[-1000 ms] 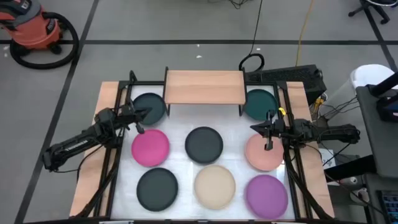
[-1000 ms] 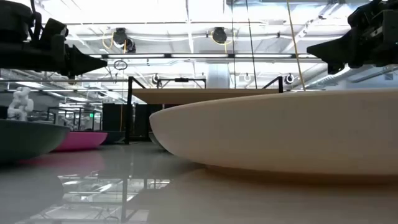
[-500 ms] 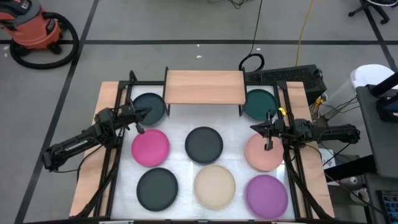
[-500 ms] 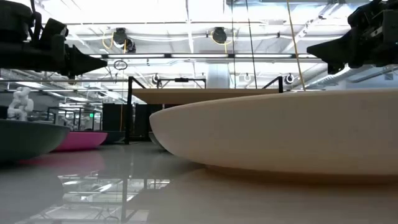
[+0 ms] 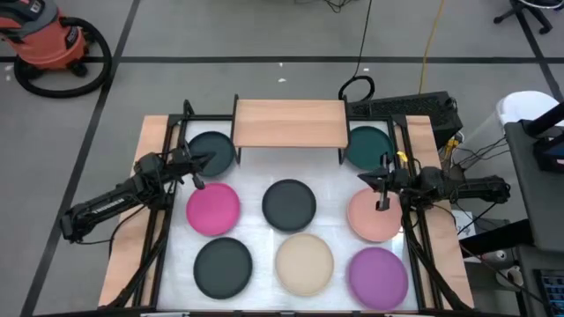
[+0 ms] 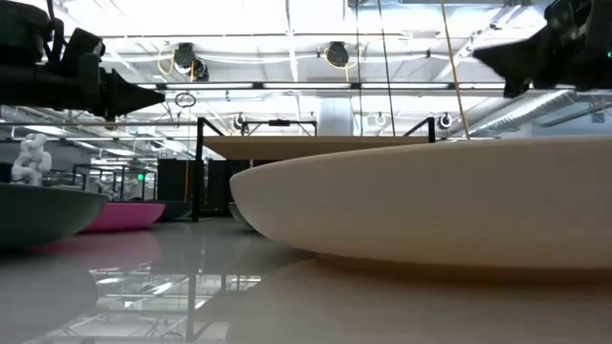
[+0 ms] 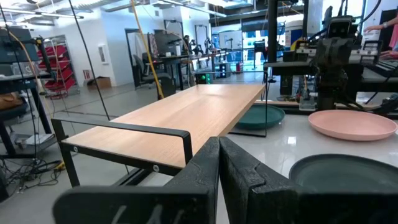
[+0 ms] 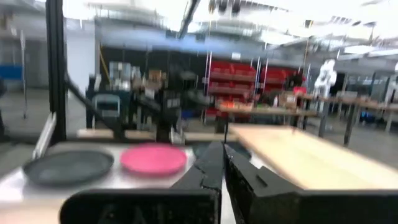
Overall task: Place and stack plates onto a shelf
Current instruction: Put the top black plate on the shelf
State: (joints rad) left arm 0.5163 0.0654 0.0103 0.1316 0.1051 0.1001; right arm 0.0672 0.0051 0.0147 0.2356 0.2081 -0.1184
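We see the shelf [image 5: 290, 122] bare, so nothing is stacked yet. All eight plates [image 5: 289, 203] lie on the tabletop [image 5: 256, 189]. Our left fingers [image 5: 196, 169] and right fingers [image 5: 377, 187] are pressed together, holding nothing.

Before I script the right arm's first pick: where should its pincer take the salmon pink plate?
Probably by the rim, not the centre: the salmon pink plate lies flat on the table, shallow, its raised edge the only graspable part. The right pincer hangs shut over its far edge, so open, descend and pinch there.
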